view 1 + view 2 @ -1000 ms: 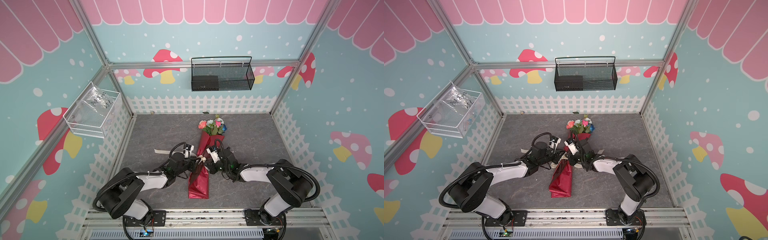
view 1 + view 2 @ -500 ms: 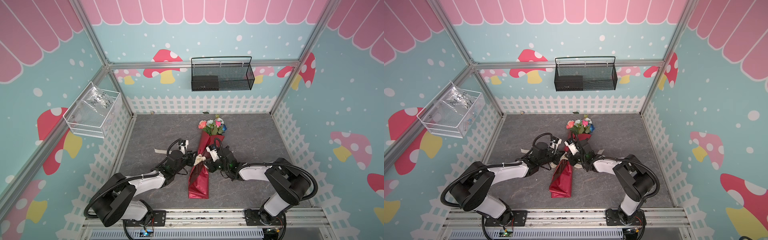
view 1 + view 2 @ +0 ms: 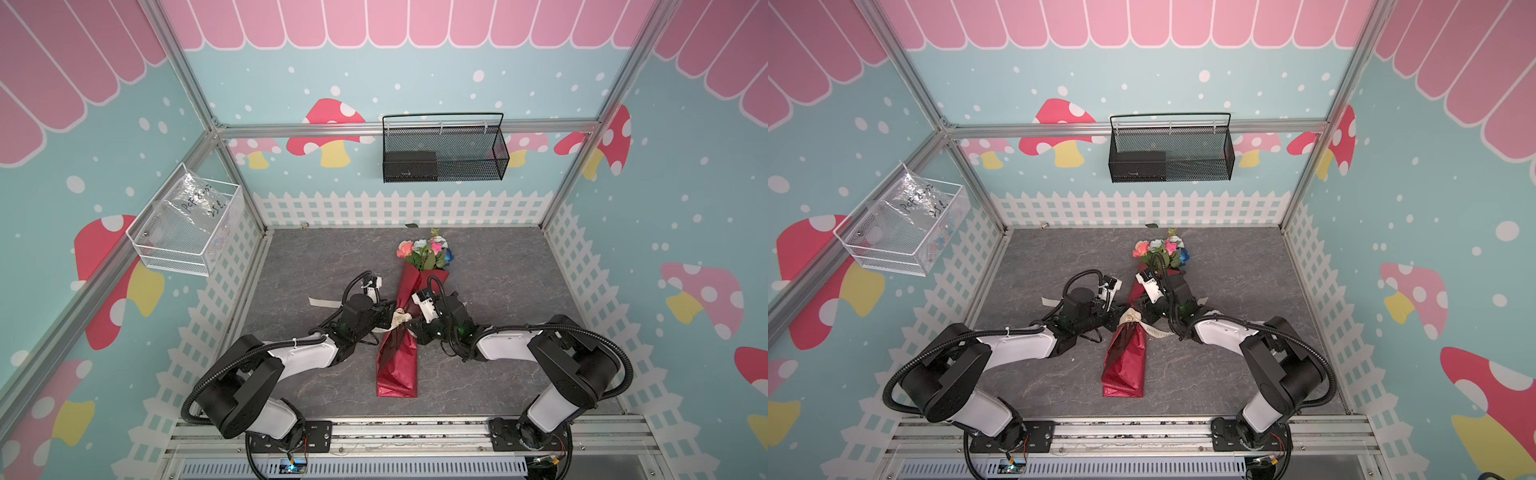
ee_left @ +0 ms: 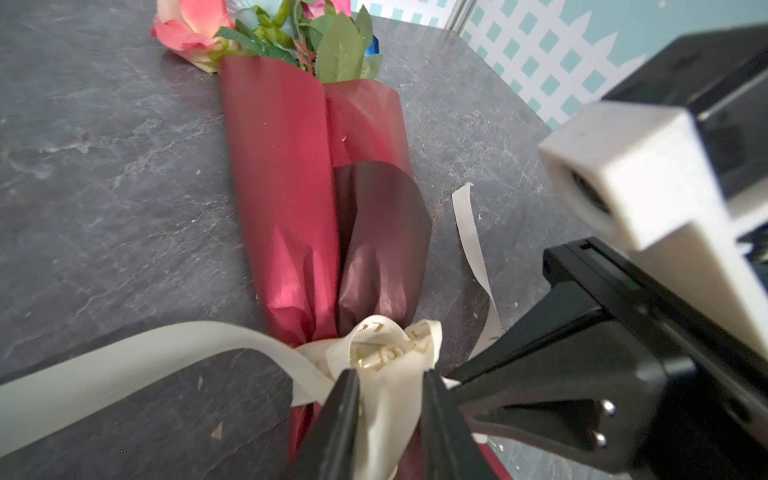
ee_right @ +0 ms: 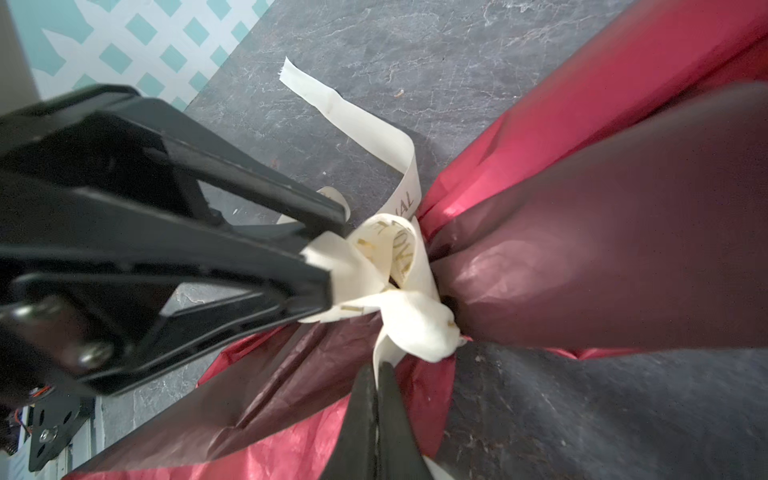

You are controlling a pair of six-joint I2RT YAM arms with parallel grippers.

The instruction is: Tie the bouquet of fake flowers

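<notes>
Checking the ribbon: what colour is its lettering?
Gold, on cream ribbon; clearest in the left wrist view.

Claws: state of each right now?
Left claw: open around the cream ribbon at the knot.
Right claw: looks closed on a strand of the cream ribbon.

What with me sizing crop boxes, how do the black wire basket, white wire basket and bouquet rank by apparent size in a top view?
Tied first: black wire basket, white wire basket, too alike to rank.
Last: bouquet, longest but narrow.
</notes>
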